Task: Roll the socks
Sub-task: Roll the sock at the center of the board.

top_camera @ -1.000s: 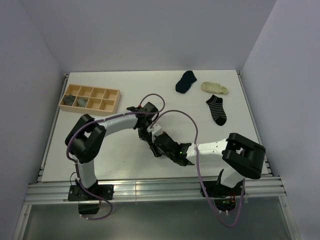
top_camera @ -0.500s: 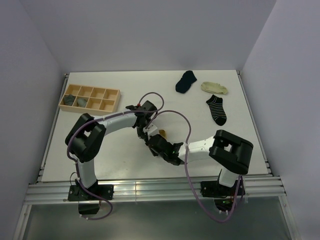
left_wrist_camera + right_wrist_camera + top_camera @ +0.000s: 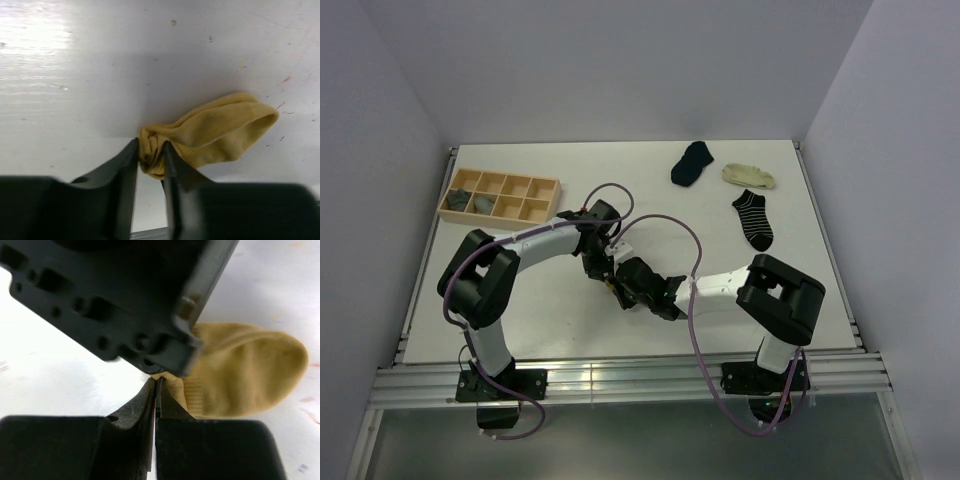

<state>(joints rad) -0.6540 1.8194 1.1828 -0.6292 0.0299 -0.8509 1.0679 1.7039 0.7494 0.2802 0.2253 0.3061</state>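
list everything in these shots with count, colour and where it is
mustard sock: 1, yellow, mid table between both tools
navy sock: 1, dark blue, far right of table
cream sock: 1, pale, right of the navy one
striped sock: 1, black and white, nearer than the cream one
grey bundles: 2, grey, tray's left compartments
tray: 1, wooden, far left
table: 1, white
left tool: 1, black, opening at the mustard sock's bunched end
right tool: 1, black, shut, tips at that sock's edge
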